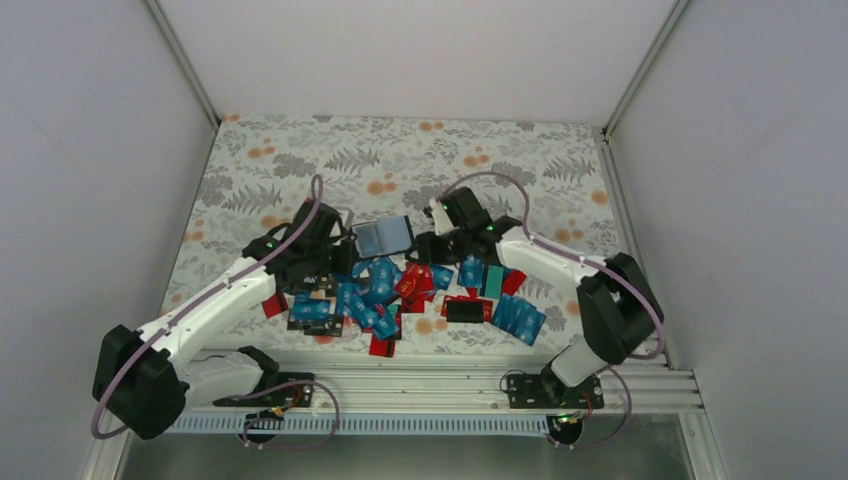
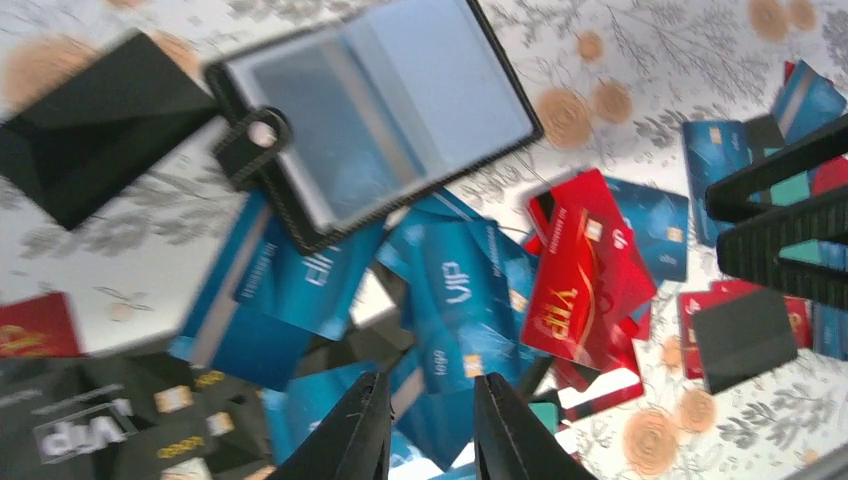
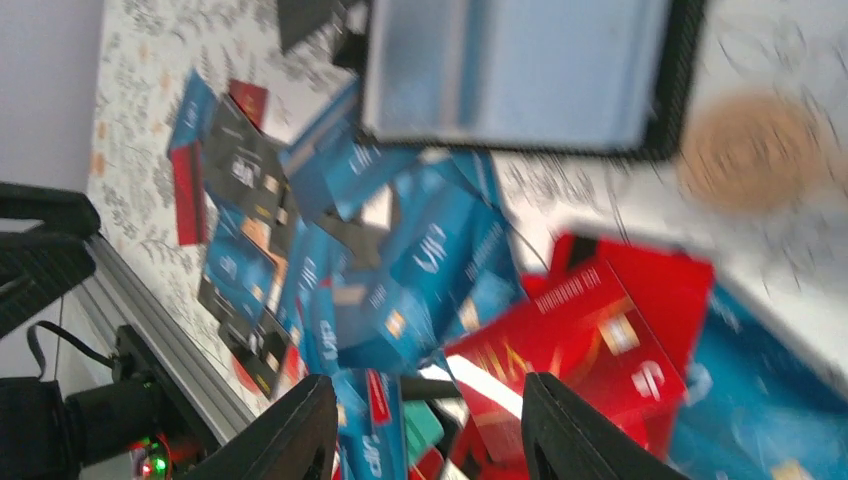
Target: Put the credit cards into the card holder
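The card holder (image 1: 383,237) lies open on the floral cloth, grey-blue inner side up, behind the pile of credit cards (image 1: 400,295). It also shows in the left wrist view (image 2: 390,110) and the right wrist view (image 3: 520,70). My left gripper (image 1: 335,262) hovers just left of the holder, over blue cards (image 2: 455,290); its jaws (image 2: 430,400) are a little apart and empty. My right gripper (image 1: 430,248) is just right of the holder, partly open (image 3: 430,400) and empty, above a red card (image 3: 600,340) and blue cards (image 3: 420,260).
Cards spread from left (image 1: 310,312) to right (image 1: 520,318), with a black card (image 1: 467,311) and a teal one (image 1: 492,280). A black flat piece (image 2: 90,130) lies left of the holder. A metal rail (image 1: 440,385) runs along the near edge. White walls close in on both sides.
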`<control>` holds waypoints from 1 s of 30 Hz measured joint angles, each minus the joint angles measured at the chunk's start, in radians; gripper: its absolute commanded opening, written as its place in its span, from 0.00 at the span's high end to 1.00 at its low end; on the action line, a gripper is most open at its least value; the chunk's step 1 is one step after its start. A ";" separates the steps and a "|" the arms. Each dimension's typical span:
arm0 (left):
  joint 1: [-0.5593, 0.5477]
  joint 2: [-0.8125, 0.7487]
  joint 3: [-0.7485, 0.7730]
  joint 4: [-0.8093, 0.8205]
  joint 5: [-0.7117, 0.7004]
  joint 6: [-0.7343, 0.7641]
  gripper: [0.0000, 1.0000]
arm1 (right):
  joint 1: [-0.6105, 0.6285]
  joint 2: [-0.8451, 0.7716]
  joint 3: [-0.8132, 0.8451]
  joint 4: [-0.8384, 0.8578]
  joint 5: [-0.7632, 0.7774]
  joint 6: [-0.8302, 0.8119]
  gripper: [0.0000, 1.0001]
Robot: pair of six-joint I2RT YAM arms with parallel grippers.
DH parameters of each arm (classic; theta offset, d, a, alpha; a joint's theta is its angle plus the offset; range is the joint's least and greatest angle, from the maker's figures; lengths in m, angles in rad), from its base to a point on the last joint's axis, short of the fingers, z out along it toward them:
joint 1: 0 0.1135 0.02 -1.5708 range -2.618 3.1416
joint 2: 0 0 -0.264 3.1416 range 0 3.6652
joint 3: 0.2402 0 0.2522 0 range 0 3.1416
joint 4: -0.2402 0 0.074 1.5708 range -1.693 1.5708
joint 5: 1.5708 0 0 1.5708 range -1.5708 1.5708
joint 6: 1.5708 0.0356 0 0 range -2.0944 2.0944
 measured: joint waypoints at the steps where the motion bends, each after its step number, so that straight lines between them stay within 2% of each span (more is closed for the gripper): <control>1: -0.014 0.010 -0.004 0.008 0.013 0.003 0.70 | -0.001 -0.030 -0.045 0.007 0.009 0.014 0.52; 9: -0.175 0.204 0.018 0.064 0.041 0.048 0.43 | -0.013 -0.170 -0.270 0.049 0.048 0.092 0.52; 14: -0.269 0.366 0.130 0.053 0.026 0.119 0.34 | -0.055 -0.215 -0.337 0.049 0.072 0.099 0.50; 19: -0.338 0.494 0.252 0.039 -0.003 0.208 0.29 | -0.105 -0.278 -0.373 0.045 0.090 0.092 0.48; 30: -0.344 0.660 0.368 -0.018 -0.022 0.365 0.29 | -0.181 -0.347 -0.424 0.040 0.087 0.053 0.47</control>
